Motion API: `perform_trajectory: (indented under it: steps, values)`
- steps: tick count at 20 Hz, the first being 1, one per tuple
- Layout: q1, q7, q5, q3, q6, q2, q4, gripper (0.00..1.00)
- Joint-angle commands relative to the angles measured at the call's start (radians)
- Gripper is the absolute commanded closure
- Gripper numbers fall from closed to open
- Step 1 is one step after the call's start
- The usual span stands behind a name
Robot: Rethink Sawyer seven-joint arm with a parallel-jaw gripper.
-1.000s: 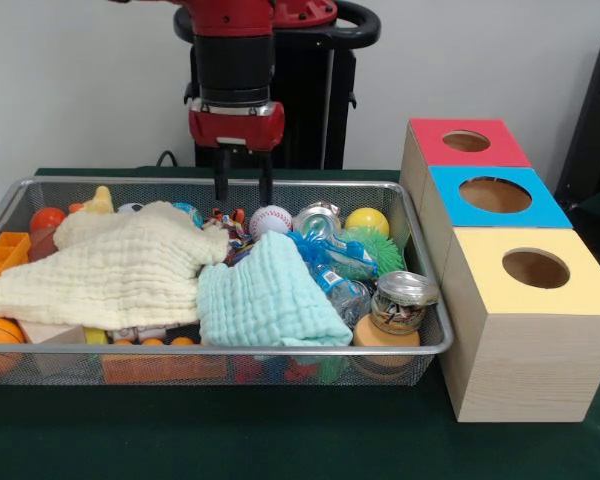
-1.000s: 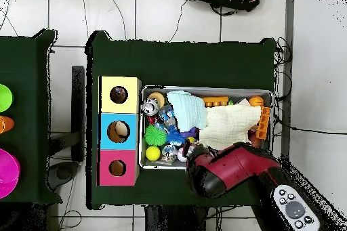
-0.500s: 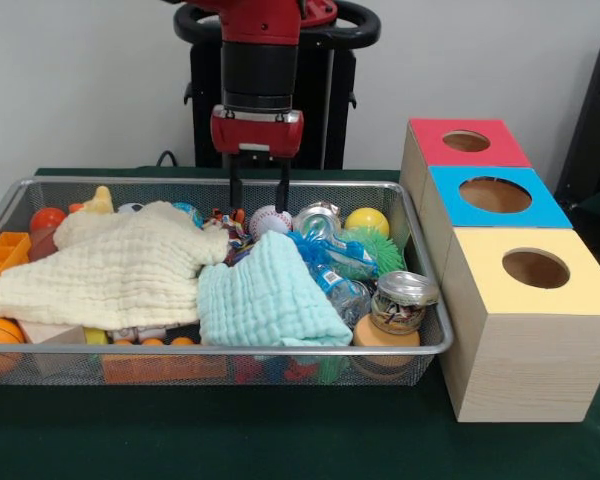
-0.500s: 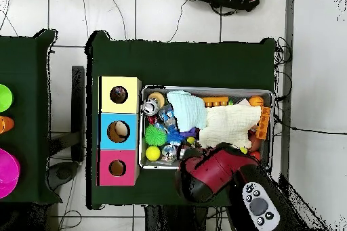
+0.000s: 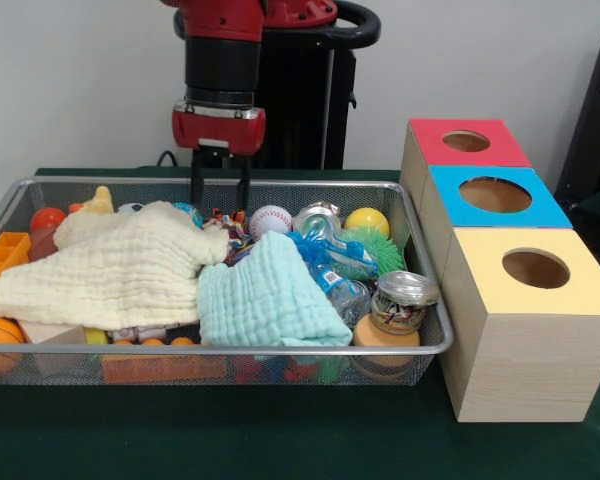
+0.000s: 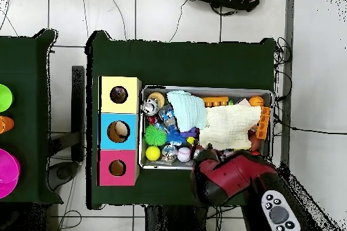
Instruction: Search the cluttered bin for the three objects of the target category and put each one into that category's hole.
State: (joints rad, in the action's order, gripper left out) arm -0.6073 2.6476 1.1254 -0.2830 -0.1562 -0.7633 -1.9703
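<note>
The wire mesh bin [image 5: 210,351] is full of toys and cloths; it also shows in the overhead view [image 6: 203,90]. One knotted rope bundle [image 5: 231,223] with mixed coloured strands peeks out at the bin's far side, between the cream cloth and a baseball. No other rope bundles show. My gripper [image 5: 220,198] is open and empty, hanging just above the bin's far rim, a little left of and above that bundle. In the overhead view the red arm [image 6: 227,181] hides the gripper. The blue-topped box's hole [image 5: 495,194] is right of the bin, and in the overhead view [image 6: 118,131] something pale shows inside it.
A cream cloth [image 5: 120,265] and a mint cloth [image 5: 265,295] cover much of the bin. A baseball [image 5: 271,219], yellow ball [image 5: 366,221], spiky green ball [image 5: 375,248] and jar [image 5: 403,300] lie at the right. Red-topped [image 5: 467,141] and yellow-topped [image 5: 535,268] boxes flank the blue one.
In the front view the gripper went a little right, then swung back left along the bin's far rim. It stayed open and empty. Nothing in the bin moved.
</note>
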Motion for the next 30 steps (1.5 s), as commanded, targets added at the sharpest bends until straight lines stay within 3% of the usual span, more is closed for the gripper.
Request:
perform_trajectory:
  steps: [1,5,8,11,15,21,23,30]
  values:
    - [-0.067,-0.071,-0.021,-0.008,-0.049,0.039,0.075,0.00]
    - [-0.130,-0.108,-0.032,-0.052,-0.054,0.044,0.064,0.00]
    - [-0.135,-0.098,-0.028,-0.053,-0.050,0.074,0.080,0.00]
    - [-0.038,0.014,0.025,0.037,0.029,0.137,0.140,0.00]
    - [-0.005,0.020,0.014,0.056,0.037,0.144,0.147,0.00]
    - [0.121,0.099,0.009,0.199,0.135,0.151,0.139,0.00]
    - [0.148,0.104,-0.004,0.237,0.160,0.152,0.131,0.00]
    - [0.177,0.075,-0.056,0.258,0.158,0.132,0.105,0.00]
